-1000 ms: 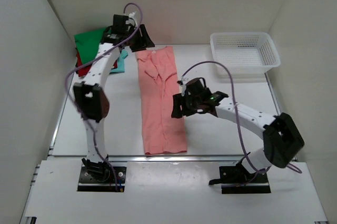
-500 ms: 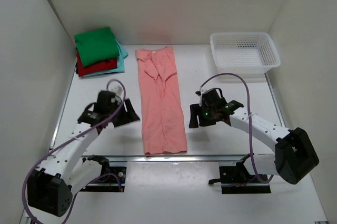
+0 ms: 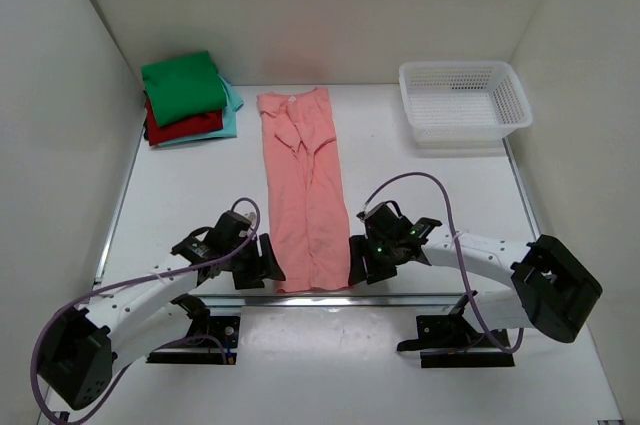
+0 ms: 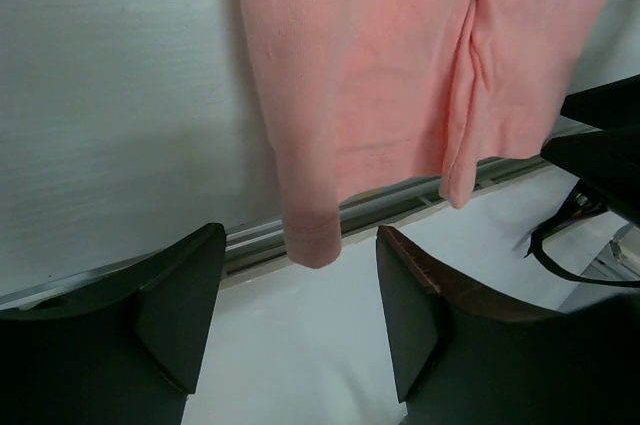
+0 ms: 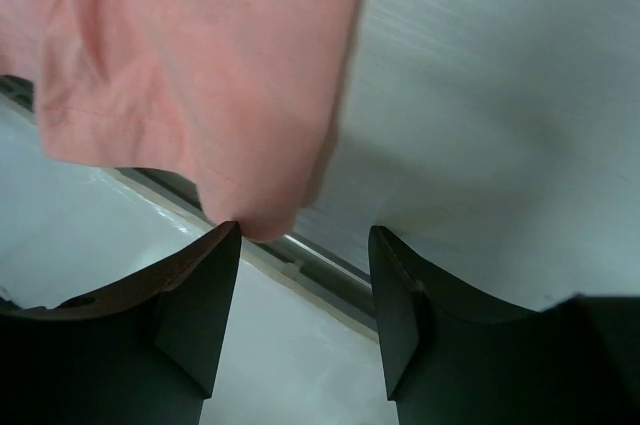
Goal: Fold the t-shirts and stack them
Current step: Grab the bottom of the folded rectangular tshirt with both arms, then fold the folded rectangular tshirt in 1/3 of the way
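Left gripper (image 4: 300, 242): jaws wide apart, nothing held, at the near-left hem corner of the salmon-pink t-shirt (image 3: 305, 185). Right gripper (image 5: 305, 233): jaws likewise spread and empty, at the near-right hem corner. The shirt lies as a long strip mid-counter (image 3: 200, 185), collar far, hem over the near edge rail. Far left: green t-shirt (image 3: 182, 85) stacked on red (image 3: 185, 127) on light teal (image 3: 230, 117). Far right: white basket (image 3: 465, 100).
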Controlling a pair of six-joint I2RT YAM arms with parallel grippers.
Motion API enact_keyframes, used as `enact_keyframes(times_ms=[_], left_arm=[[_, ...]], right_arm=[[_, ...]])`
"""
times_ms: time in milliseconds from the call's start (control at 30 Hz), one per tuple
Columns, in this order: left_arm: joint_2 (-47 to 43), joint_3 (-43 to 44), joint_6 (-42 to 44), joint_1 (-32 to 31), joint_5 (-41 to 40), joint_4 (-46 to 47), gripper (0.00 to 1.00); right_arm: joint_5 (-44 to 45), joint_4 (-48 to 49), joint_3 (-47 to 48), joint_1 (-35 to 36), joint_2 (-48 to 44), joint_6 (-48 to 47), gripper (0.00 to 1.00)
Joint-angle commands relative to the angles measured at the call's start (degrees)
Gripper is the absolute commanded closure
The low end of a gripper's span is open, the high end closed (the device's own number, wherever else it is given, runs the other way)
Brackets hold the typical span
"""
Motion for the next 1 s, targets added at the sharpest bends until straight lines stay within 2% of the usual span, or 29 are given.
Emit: enact_keyframes(times_ms=[0, 167, 200, 233, 267, 300, 433, 500, 600, 700, 800, 867, 967], left_arm=[[1.1, -1.1, -4.2, -2.3, 0.5, 5.4, 0.28], [8.0, 0.5, -3.2, -4.3, -0.9, 5.9, 0.29], [9.0, 0.8, -3.1, -5.1, -0.9, 6.7, 0.36], [10.1, 0.8, -3.2, -5.0, -0.3, 7.2, 0.46], [10.5, 0.9, -3.4, -5.4, -0.1, 7.8, 0.95], [10.7, 0.9, -3.5, -5.6, -0.1, 7.8, 1.0], [9.5, 0.1, -2.9, -7.7, 1.4, 1.6, 1.0], [5.0, -1.2, -3.8, -7.6, 2.9, -0.2, 1.0], [-0.6, -2.1, -4.4, -5.1, 4.2, -3.5, 1.0], [-2.2, 1.3, -2.9, 0.1, 5.5, -6.7, 1.0], [2.3, 5.6, 0.9, 7.1, 8.7, -5.5, 1.0], [7.2, 9.7, 2.6, 11.9, 8.5, -3.2, 1.0], [15.9, 15.9, 4.4, 15.3, 7.9, 3.0, 1.0]], right_arm=[[-2.5, 5.5, -0.6, 0.9, 1.1, 2.8, 0.49], [-3.5, 6.6, 0.1, 2.3, 2.9, 3.1, 0.52], [-4.0, 6.7, 0.3, 2.4, 3.7, 2.6, 0.54], [-4.4, 6.8, 0.2, 2.4, 3.5, 2.5, 0.61], [-5.2, 6.8, -0.1, 2.7, 3.8, 2.3, 0.83], [-5.0, 6.5, 0.1, 3.0, 3.9, 2.0, 1.0], [-7.7, 1.5, 0.8, 4.8, 2.0, 0.6, 1.0], [-10.2, -0.6, 0.2, 5.3, 0.4, 0.5, 1.0], [-13.4, -3.9, -0.4, 4.2, -1.3, -0.7, 1.0], [-14.7, -8.6, 4.6, 1.6, -2.0, -3.9, 1.0], [-16.5, -11.8, 10.9, -3.6, 0.5, -9.6, 1.0], [-17.5, -13.3, 15.4, -9.7, 5.5, -15.3, 1.0], [-16.7, -15.1, 25.0, -15.3, 13.1, -21.1, 1.0]])
